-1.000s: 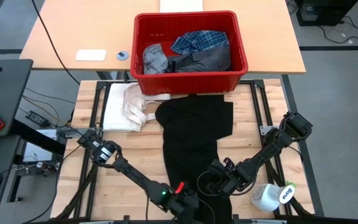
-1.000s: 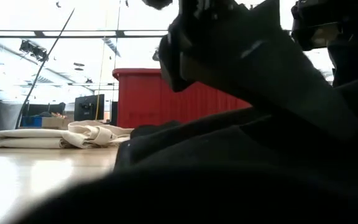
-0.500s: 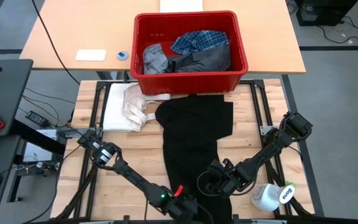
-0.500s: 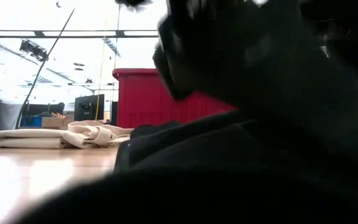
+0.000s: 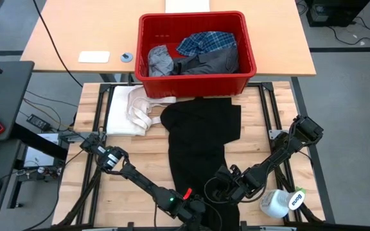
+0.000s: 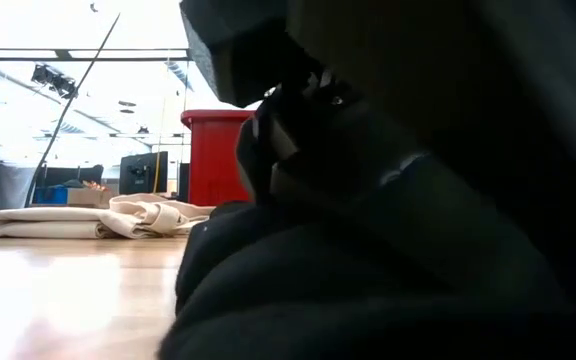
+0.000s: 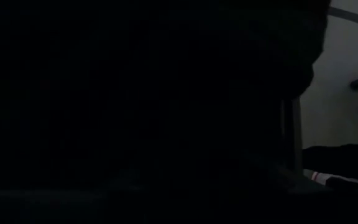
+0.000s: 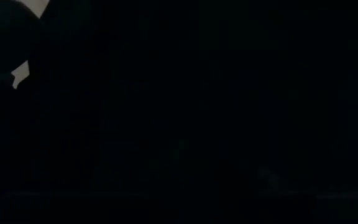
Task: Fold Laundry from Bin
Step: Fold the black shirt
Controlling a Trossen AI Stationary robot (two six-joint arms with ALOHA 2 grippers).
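High view: black garment (image 5: pixel 201 144) stretches from the bin (image 5: pixel 196 79) toward both tools, left tool (image 5: pixel 201 215) and right tool (image 5: pixel 216 188), sitting on its far end; can't tell their grip.

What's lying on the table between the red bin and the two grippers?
In the high view, the black garment stretches from the red bin down to the left gripper and right gripper.

Both my arms reach low toward each other, left gripper (image 5: pixel 201 212) just beside right gripper (image 5: pixel 216 189); finger gaps hidden.
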